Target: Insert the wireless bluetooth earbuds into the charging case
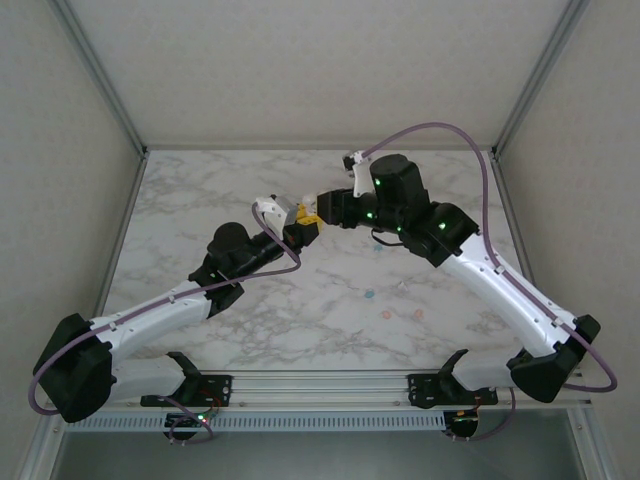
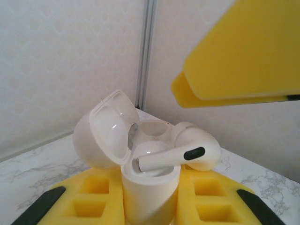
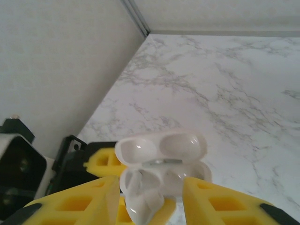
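My left gripper (image 2: 150,206) is shut on the body of a white charging case (image 2: 140,187), held upright above the table with its lid (image 2: 105,133) swung open. A white earbud (image 2: 187,152) lies tilted across the case mouth, its stem resting in the near socket and its head sticking out over the rim. My right gripper (image 3: 150,206) is open just above the case (image 3: 161,161), with one yellow finger (image 2: 243,51) hanging over it and not touching the earbud (image 3: 145,201). In the top view the two grippers (image 1: 303,228) (image 1: 325,205) meet at mid-table.
A few tiny teal and pink specks (image 1: 388,314) (image 1: 418,313) lie on the marble table (image 1: 200,190), near the right arm. Enclosure walls and corner posts ring the table.
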Robot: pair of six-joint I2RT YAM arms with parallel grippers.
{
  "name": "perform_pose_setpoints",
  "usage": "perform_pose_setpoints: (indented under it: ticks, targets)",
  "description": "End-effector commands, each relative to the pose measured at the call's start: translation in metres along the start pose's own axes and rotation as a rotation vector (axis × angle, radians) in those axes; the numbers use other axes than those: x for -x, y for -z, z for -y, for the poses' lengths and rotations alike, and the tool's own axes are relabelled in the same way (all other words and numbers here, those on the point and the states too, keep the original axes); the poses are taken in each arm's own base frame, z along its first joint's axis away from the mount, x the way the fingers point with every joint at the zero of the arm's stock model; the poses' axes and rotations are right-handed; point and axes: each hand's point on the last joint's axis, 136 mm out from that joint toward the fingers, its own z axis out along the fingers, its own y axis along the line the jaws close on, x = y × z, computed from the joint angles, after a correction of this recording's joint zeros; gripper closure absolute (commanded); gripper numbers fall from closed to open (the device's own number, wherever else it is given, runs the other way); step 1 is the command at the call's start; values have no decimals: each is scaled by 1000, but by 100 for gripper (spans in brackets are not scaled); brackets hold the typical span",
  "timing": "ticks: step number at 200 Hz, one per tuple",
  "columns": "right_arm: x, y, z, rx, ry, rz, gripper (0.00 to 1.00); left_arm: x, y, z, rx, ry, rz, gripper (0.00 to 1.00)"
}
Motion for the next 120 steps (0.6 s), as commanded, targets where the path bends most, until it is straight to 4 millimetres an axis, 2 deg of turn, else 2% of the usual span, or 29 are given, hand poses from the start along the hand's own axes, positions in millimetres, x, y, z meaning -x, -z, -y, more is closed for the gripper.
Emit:
perform_pose_setpoints:
  ticks: [1, 25, 62, 120]
  targets:
    - [-5, 19, -2, -9, 34, -21, 60, 28, 3, 6, -10, 3, 75, 88]
    - [-12, 20, -7, 20, 31, -55, 61, 27, 3, 5, -8, 3, 71, 89]
    - [-17, 15, -12, 57, 28, -80, 69, 28, 3, 5, -9, 2, 69, 89]
    - [-20, 8, -12, 60, 21, -103, 67, 28, 1, 6, -13, -1, 67, 89]
